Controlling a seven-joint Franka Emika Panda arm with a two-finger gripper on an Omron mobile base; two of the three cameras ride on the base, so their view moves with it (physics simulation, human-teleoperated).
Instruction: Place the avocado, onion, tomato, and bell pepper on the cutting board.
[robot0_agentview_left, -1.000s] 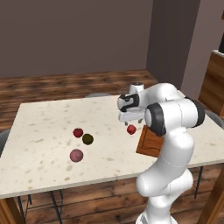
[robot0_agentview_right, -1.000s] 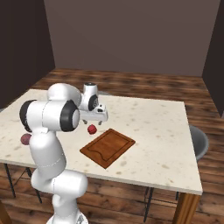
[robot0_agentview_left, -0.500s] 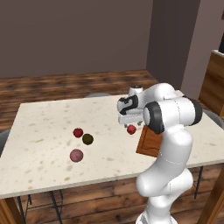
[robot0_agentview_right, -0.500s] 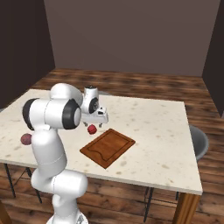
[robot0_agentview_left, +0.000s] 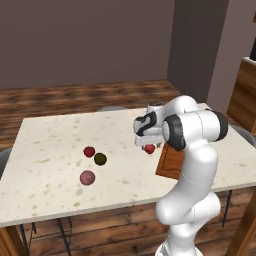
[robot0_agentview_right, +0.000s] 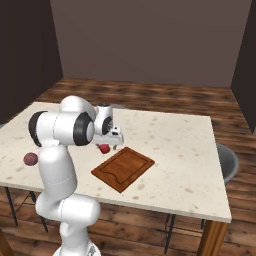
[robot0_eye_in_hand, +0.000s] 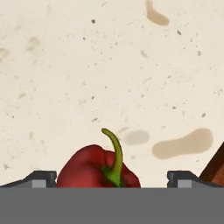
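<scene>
The red bell pepper (robot0_eye_in_hand: 94, 171) with a green stem lies on the table between my open gripper's (robot0_eye_in_hand: 112, 180) two fingertips (robot0_eye_in_hand: 41, 178). It also shows just below the gripper (robot0_agentview_left: 148, 141) at the board's left as a red bell pepper (robot0_agentview_left: 149, 149) (robot0_agentview_right: 104, 148). The reddish-brown cutting board (robot0_agentview_right: 123, 168) (robot0_agentview_left: 170, 162) lies bare to the pepper's right, and my arm partly covers it in the left base view. Further left on the table sit the red tomato (robot0_agentview_left: 89, 151), the dark avocado (robot0_agentview_left: 100, 159) and the pink onion (robot0_agentview_left: 87, 177) (robot0_agentview_right: 30, 159).
The speckled beige table (robot0_agentview_left: 55, 135) has free room at the back and on its right half (robot0_agentview_right: 185, 145). A corner of the board (robot0_eye_in_hand: 216, 166) shows at the hand view's right edge. A grey stool (robot0_agentview_right: 227, 162) stands beyond the table's right side.
My gripper has come down closer over the bell pepper and stayed open. The vegetables and the board have not moved.
</scene>
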